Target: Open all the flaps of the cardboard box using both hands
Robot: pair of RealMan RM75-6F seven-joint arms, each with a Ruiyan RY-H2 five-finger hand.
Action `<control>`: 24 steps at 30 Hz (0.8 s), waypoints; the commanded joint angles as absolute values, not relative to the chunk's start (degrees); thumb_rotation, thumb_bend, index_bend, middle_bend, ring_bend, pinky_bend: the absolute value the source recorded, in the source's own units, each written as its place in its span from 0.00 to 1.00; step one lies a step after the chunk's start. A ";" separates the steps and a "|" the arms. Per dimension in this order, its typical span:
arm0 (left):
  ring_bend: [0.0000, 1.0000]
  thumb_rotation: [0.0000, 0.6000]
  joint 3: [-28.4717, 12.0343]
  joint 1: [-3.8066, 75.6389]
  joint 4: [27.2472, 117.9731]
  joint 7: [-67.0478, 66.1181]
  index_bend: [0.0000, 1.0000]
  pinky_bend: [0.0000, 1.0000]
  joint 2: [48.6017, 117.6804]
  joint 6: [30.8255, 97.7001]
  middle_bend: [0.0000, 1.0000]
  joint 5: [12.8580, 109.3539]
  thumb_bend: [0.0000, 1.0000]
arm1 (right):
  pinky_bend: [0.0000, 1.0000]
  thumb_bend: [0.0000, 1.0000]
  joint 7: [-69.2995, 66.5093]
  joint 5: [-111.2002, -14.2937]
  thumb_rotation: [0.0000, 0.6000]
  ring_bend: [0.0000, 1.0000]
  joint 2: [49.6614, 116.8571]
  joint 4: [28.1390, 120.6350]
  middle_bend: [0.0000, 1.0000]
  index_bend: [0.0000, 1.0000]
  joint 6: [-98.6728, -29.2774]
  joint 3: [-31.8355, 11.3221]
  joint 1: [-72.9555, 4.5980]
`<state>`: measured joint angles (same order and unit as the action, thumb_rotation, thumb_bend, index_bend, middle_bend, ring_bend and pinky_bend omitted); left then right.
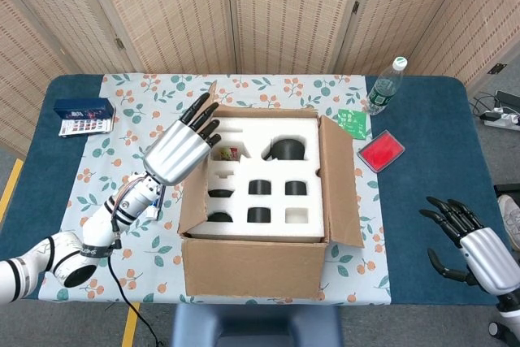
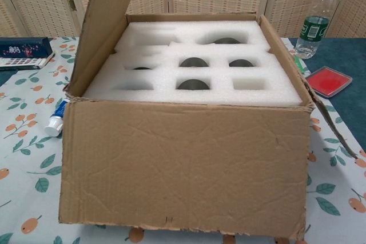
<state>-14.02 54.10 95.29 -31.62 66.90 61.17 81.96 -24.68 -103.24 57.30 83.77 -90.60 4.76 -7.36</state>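
Note:
The cardboard box (image 1: 252, 267) stands mid-table, filled with a white foam insert (image 1: 272, 175) that has several rectangular pockets. Its left flap (image 1: 195, 201) is raised nearly upright, which shows plainly in the chest view, where the left flap (image 2: 102, 32) leans slightly inward. My left hand (image 1: 177, 150) rests against that flap's top edge with its fingers stretched out and apart, gripping nothing. The right flap (image 1: 342, 184) is folded outward. My right hand (image 1: 474, 243) hovers open off the table's near right corner, far from the box. Neither hand shows in the chest view.
A water bottle (image 1: 385, 87), a green packet (image 1: 353, 120) and a red case (image 1: 380, 151) lie right of the box. A blue box (image 1: 84, 108) and a paint set (image 1: 85, 127) sit at the far left. A tube (image 2: 57, 121) lies by the box's left wall.

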 commanded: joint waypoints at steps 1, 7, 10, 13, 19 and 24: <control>0.15 1.00 -14.17 53.76 95.45 -31.90 0.55 0.08 66.14 61.31 0.37 81.58 1.00 | 0.07 0.56 -24.55 -103.07 0.69 0.11 57.33 83.86 0.08 0.13 -90.42 4.75 -7.44; 0.15 1.00 -14.58 52.95 95.49 -32.03 0.55 0.08 64.09 61.48 0.37 80.38 1.00 | 0.07 0.56 -24.38 -102.82 0.69 0.11 57.40 83.95 0.08 0.14 -90.11 4.72 -7.59; 0.15 1.00 -14.62 52.52 95.44 -32.10 0.55 0.08 63.14 61.56 0.37 79.98 1.00 | 0.07 0.56 -24.27 -102.77 0.69 0.11 57.45 83.96 0.09 0.14 -90.08 4.71 -7.63; 0.15 1.00 -14.62 51.99 95.40 -31.93 0.55 0.08 61.91 61.70 0.37 79.77 1.00 | 0.07 0.56 -24.19 -102.75 0.69 0.11 57.52 83.90 0.09 0.13 -90.22 4.68 -7.60; 0.15 1.00 -14.63 50.84 95.04 -32.09 0.55 0.08 59.47 62.06 0.37 79.09 1.00 | 0.07 0.56 -23.93 -102.63 0.70 0.11 57.56 84.05 0.09 0.13 -89.92 4.72 -7.73; 0.15 1.00 -14.51 49.78 94.89 -32.00 0.55 0.09 57.98 62.36 0.37 78.33 1.00 | 0.07 0.56 -23.57 -102.37 0.69 0.11 57.65 84.26 0.09 0.13 -89.63 4.62 -7.86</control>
<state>-14.56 49.89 94.94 -32.00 58.09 62.32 78.45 -23.59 -102.38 57.64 84.25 -89.64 4.63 -7.85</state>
